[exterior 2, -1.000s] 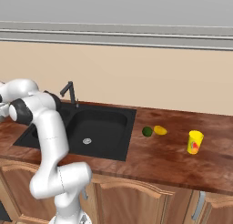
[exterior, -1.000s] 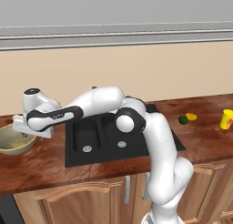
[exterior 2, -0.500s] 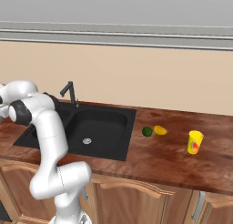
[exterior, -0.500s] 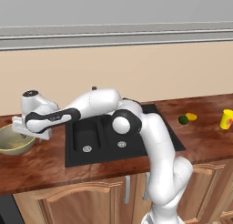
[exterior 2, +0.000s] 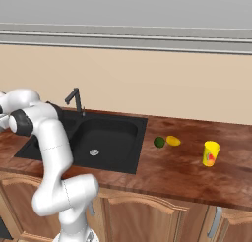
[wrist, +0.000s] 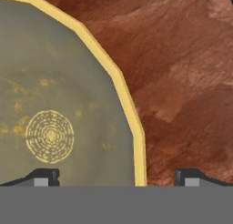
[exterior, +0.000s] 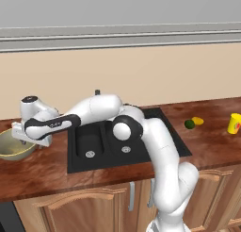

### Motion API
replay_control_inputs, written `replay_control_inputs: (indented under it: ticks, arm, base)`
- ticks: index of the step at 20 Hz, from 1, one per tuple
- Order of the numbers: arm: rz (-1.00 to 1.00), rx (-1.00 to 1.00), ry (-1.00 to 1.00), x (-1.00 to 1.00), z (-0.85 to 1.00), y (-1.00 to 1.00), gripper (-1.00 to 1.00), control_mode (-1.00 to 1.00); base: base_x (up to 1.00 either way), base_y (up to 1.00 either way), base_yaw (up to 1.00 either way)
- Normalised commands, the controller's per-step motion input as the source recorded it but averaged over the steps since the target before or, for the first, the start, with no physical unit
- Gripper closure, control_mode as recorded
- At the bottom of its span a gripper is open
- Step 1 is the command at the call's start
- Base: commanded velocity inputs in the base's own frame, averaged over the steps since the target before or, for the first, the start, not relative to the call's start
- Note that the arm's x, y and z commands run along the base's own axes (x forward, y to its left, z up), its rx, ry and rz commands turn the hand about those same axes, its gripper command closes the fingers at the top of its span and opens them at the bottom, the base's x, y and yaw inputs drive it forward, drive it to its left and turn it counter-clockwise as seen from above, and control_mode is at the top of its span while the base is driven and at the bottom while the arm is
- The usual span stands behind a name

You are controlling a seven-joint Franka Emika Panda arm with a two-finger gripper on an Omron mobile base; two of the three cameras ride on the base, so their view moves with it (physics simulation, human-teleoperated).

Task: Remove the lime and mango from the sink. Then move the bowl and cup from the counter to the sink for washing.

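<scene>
A: Where do we have the gripper point(wrist: 116, 177)?

B: Out at the far left of the counter point(exterior: 52, 172), hanging over the bowl point(exterior: 13, 145). In the hand view we look straight down at the bowl's yellow rim and its pale speckled inside, with the rim running between our two finger tips point(wrist: 42, 176): one tip over the inside, the other over bare reddish wood.

A: And the jaws?

B: We have them spread wide, with nothing held between them.

A: What about the fruit?

B: We see the lime point(exterior 2: 159, 141) and the mango point(exterior 2: 173, 140) lying just beside each other on the counter, right of the sink point(exterior 2: 106, 137), lime nearer the basin. The cup point(exterior 2: 210, 153) stands upright further right, well apart from the bowl.

A: And the sink itself?

B: We see both black basins with their silver drains, the dark faucet point(exterior 2: 75, 99) at the back edge, and our arm reaching across above them towards the bowl.
</scene>
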Motion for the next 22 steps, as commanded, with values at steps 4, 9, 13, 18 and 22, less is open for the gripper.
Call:
replay_control_inputs:
  ticks: [4, 9, 13, 18, 22]
  arm:
    - [-0.02, -0.02, 0.0, 0.0, -0.09, 0.04, 1.0, -1.0]
    - [-0.03, -0.02, 0.0, 0.0, -0.1, 0.01, 1.0, -1.0]
    - [-0.05, -0.03, 0.0, 0.0, -0.08, -0.01, 1.0, -1.0]
    - [-0.04, 0.0, 0.0, -0.01, -0.01, -0.06, 1.0, -1.0]
    - [-0.03, 0.0, 0.0, -0.02, 0.01, -0.12, 1.0, -1.0]
  base:
    - [0.0, 0.0, 0.0]
    - [0.0, 0.0, 0.0]
    - [0.0, 0.0, 0.0]
    - [0.0, 0.0, 0.0]
    - [0.0, 0.0, 0.0]
